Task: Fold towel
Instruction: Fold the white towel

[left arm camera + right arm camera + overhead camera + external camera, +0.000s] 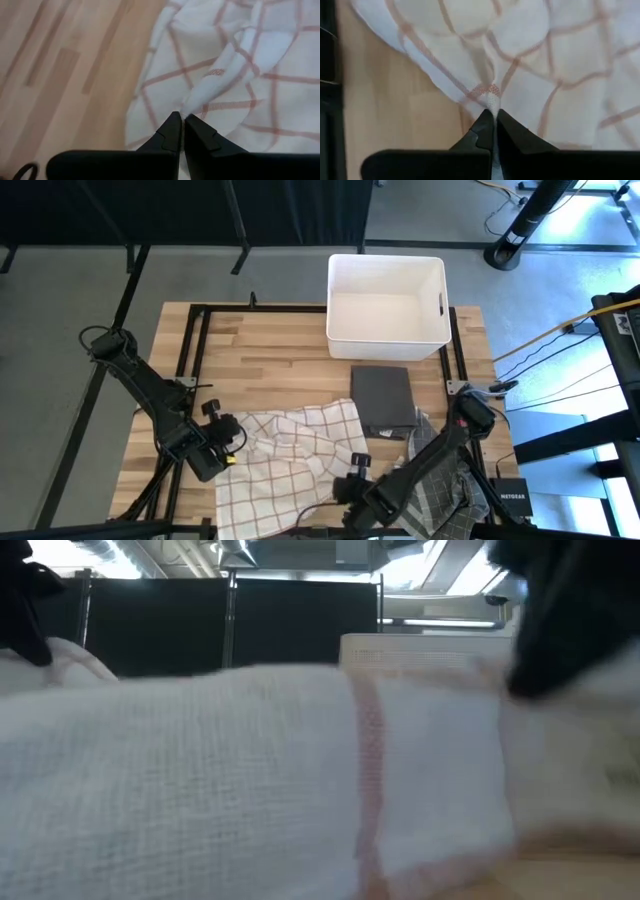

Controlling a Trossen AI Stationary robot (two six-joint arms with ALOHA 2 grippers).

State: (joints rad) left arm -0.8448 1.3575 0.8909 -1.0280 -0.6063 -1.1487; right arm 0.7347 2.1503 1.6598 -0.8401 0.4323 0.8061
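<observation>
Low view is mostly blocked: the towel [250, 780] fills it as a blurred white mass with one reddish stripe running top to bottom, dark arm parts cut off at upper left and upper right, only the rim of the white bin [420, 643] showing behind; in the high view the bottom edge of the towel [290, 470] runs out of frame at lower centre and its lower right is hidden under the right arm, so its full outline can't be made out; a grey checked cloth [445, 485] at lower right is also partly under that arm; the towel is white with a red-brown check, crumpled, lying on the wooden table [260, 345] in the lower centre of the high frame, visible part spread roughly left to right across the frame with ridges bunched toward its left side; long axis not clear given the cut-off; left gripper [181, 120] sits at the towel's left edge, lower left of the high frame, fingers pinched together on a raised fold of the towel; right gripper [494, 116] sits at the lower centre of the high frame, fingers clamped on a puckered bit of towel near its edge; a dark grey folded cloth [383, 395] lies just above the towel, centre right, below the white bin [385, 305] at upper centre.
</observation>
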